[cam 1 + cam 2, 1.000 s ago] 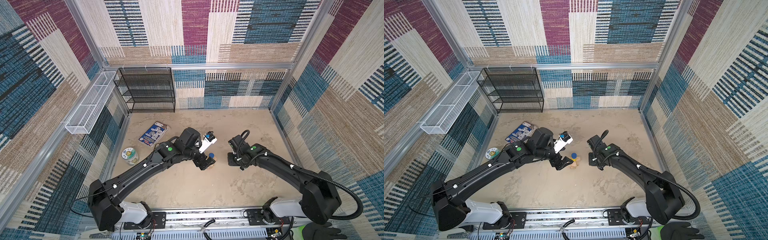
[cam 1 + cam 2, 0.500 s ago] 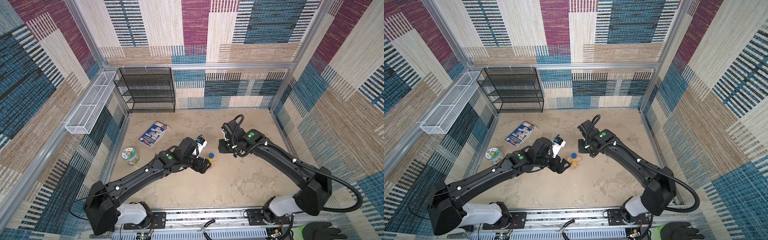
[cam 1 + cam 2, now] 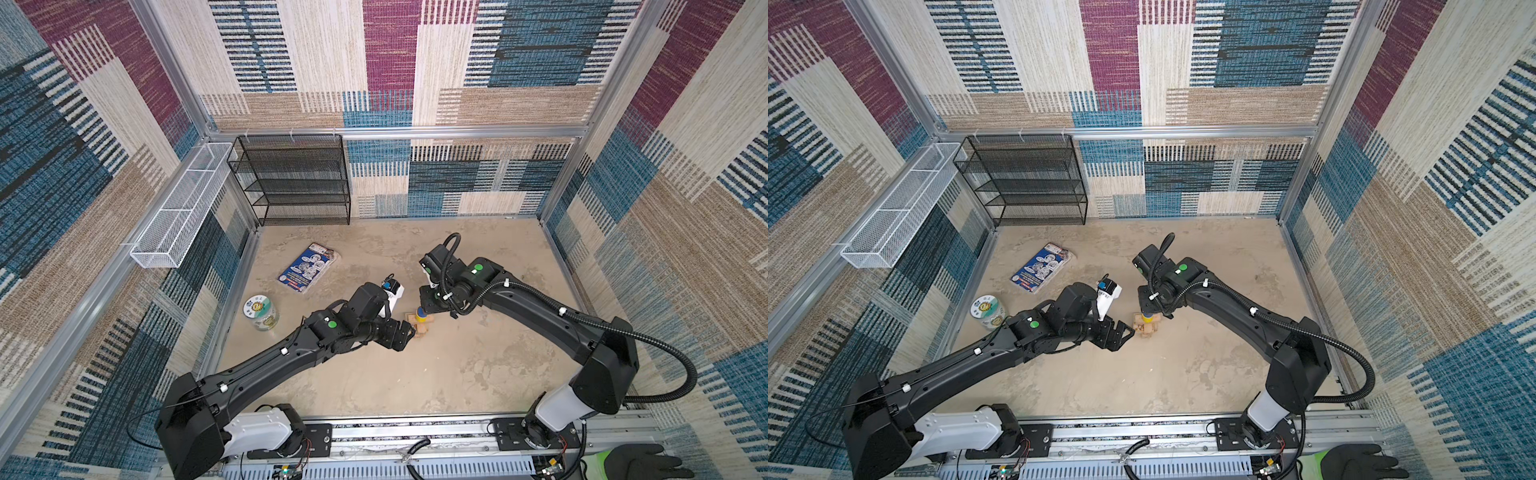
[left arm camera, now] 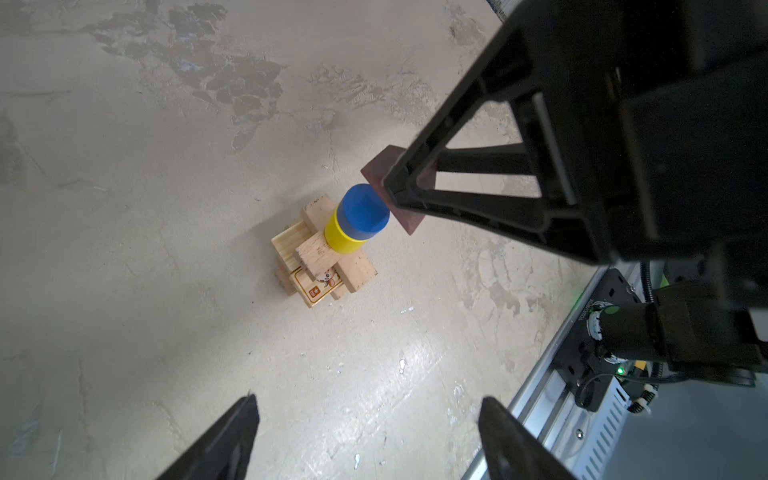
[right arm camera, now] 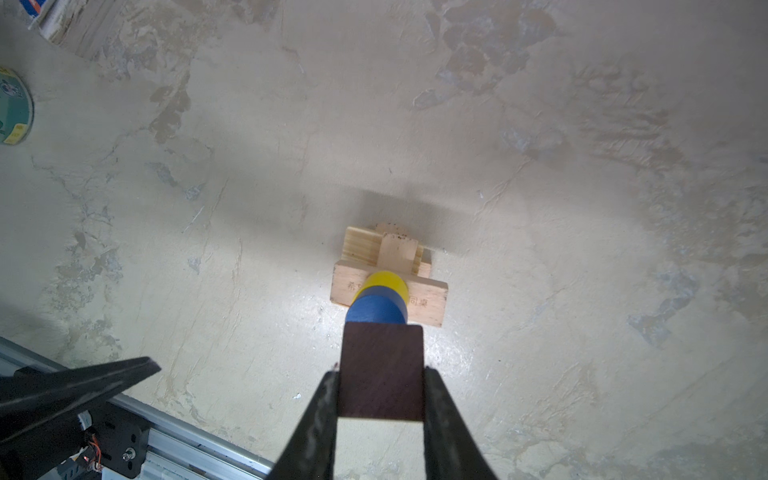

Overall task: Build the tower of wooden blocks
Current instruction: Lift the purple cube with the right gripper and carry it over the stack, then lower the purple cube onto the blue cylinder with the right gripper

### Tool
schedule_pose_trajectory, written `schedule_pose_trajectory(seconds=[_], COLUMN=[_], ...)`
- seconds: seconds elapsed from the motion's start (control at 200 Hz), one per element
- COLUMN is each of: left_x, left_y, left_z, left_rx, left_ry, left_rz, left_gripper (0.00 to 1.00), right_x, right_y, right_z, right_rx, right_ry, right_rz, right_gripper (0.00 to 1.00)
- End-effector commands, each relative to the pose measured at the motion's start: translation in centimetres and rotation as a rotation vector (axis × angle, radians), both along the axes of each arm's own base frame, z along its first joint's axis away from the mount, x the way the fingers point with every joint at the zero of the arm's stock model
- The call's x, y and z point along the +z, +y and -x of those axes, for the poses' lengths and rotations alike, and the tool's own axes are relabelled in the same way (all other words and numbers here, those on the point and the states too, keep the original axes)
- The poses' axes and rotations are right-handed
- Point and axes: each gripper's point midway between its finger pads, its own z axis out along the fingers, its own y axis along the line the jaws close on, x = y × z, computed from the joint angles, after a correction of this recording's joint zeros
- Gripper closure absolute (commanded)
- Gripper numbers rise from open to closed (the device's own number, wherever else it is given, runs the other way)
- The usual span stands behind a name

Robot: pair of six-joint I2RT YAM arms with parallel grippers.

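Nearest us, the left end effector [image 4: 368, 415] stands released and empty, jaws wide, just beside the tower [image 4: 324, 257]. The tower sits in the middle of the counter [image 3: 415, 382]: criss-crossed pale bars [image 4: 353, 270], then 1 yellow cylinder [image 4: 338, 243], then 1 blue disc [image 4: 363, 208] on top. Just beyond, the right end effector [image 5: 381, 372] is clenched on the brown block [image 4: 409, 220], held close over the disc; we cannot tell whether they touch. We judge the block light, stiff and smooth, so a hold on its 2 flat sides, as here, suits it and leaves the underside free to seat. The disc offers a small landing, and the loose stack would likely topple at a nudge. Farther off lie a jar [image 3: 261, 311] and a packet [image 3: 309, 268].
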Motion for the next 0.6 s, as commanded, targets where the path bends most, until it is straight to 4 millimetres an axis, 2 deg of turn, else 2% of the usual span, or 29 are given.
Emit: schedule_pose_trajectory(seconds=[0.0, 0.596], left_x=[0.03, 0.02], left_y=[0.29, 0.45], left_z=[-0.21, -0.37], left_rx=[0.016, 0.017], left_ry=[-0.010, -0.023], left_rz=[-0.008, -0.022], left_gripper=[0.12, 0.12], right_x=[-0.14, -0.60], right_y=[0.33, 0.75], right_z=[-0.08, -0.51], right_rx=[-0.006, 0.009], right_ry=[0.000, 0.003], right_rz=[-0.010, 0.007], right_gripper=[1.00, 0.95])
